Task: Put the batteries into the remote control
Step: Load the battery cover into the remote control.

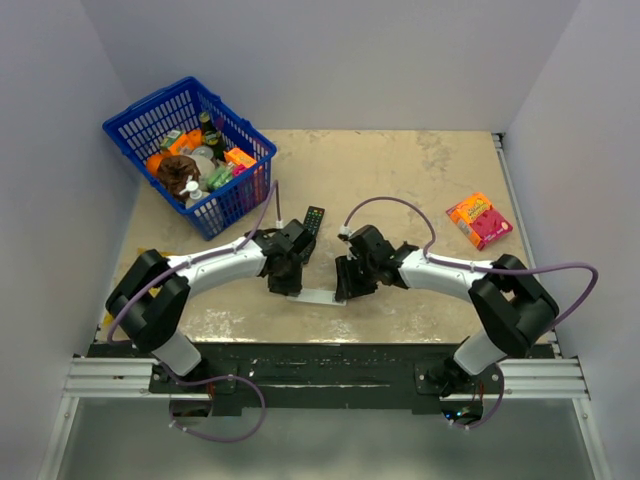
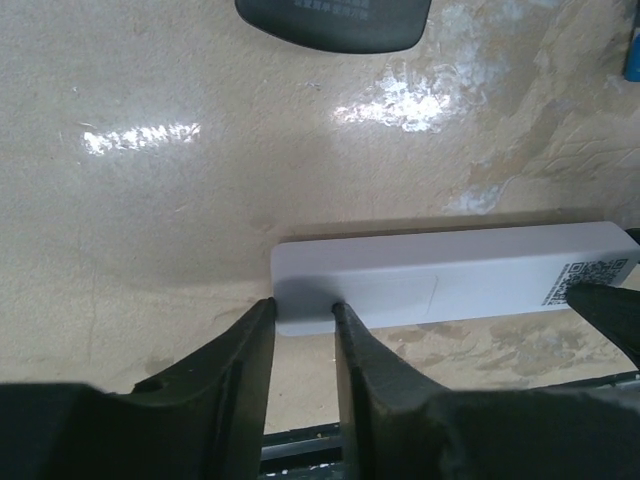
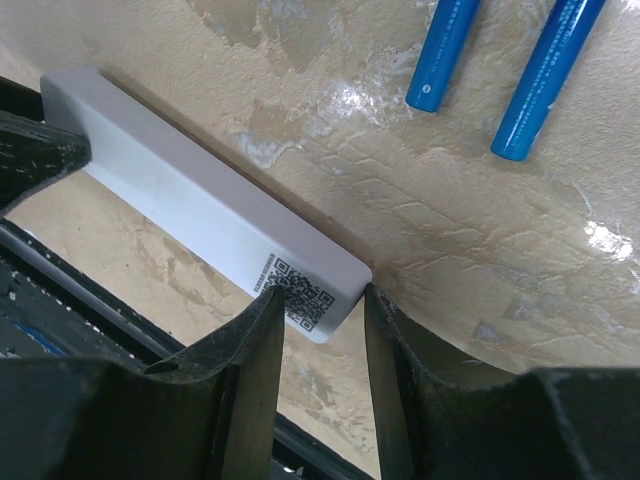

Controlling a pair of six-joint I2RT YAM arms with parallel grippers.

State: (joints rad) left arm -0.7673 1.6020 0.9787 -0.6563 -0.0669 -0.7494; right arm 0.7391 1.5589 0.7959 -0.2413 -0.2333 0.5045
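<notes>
The white remote control (image 1: 318, 296) lies flat, back side up, near the table's front edge. It spans the left wrist view (image 2: 450, 275) and shows a QR code in the right wrist view (image 3: 180, 180). My left gripper (image 2: 302, 305) is at its left end, jaws a narrow gap apart, one fingertip beside the end and one over the top face. My right gripper (image 3: 320, 295) straddles the right end's corner the same way. Two blue batteries (image 3: 445, 50) lie on the table beyond. The dark batteries are out of view.
A black remote (image 1: 313, 220) lies just behind the left gripper (image 1: 287, 285). A blue basket (image 1: 190, 155) full of items stands at the back left. An orange and pink packet (image 1: 479, 220) lies at the right. The table's front rail is a short way in front of the white remote.
</notes>
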